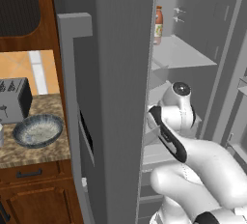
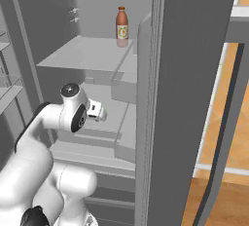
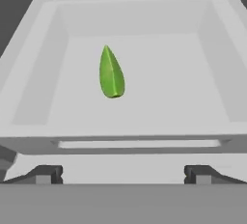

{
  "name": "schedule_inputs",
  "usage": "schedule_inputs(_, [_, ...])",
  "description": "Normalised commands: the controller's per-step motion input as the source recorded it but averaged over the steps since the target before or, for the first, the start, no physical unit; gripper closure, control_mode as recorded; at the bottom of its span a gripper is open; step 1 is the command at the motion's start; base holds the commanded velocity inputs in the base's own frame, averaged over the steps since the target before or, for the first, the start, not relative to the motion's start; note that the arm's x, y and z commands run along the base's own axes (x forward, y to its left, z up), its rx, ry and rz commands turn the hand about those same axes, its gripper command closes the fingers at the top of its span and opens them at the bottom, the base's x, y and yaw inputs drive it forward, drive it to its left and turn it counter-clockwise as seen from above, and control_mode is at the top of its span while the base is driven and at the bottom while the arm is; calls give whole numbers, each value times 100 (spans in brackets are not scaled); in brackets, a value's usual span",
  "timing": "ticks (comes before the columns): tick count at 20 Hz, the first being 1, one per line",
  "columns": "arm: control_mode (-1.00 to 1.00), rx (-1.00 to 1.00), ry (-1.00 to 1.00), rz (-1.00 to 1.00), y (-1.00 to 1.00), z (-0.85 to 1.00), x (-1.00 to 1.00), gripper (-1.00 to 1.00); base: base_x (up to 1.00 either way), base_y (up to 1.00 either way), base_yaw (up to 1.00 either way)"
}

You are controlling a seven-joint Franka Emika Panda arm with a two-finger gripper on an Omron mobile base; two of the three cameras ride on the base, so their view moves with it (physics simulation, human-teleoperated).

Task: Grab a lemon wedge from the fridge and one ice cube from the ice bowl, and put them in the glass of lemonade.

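The fridge (image 1: 120, 73) stands with its doors open, and my arm reaches into its interior (image 2: 92, 54). In the hand view, the lemon wedge (image 3: 111, 72), a small yellow-green pointed piece, lies alone on the floor of a white bin (image 3: 34, 73). My gripper (image 3: 123, 174) is open and hangs just outside the bin's near rim, apart from the wedge; it also shows at mid-shelf height (image 2: 98, 111). The ice bowl (image 1: 37, 130) sits on the counter left of the fridge. A pale sliver at the frame's edge beside it looks like the glass of lemonade (image 1: 1, 135).
A red-brown labelled bottle (image 2: 122, 27) stands on the upper shelf (image 2: 87, 54). A toaster (image 1: 13, 100) sits behind the bowl on the granite counter (image 1: 29, 153). The open fridge doors (image 2: 194, 74) flank the arm closely on both sides.
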Motion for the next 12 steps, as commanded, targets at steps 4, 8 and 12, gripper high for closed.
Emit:
schedule_inputs(4, [-100,0,6,4,23,-27,50,-100,0,0,0])
schedule_inputs(8, [-100,0,10,1,31,-28,55,-100,0,0,0])
schedule_inputs(12, [-100,0,7,0,9,-15,56,-100,0,0,0])
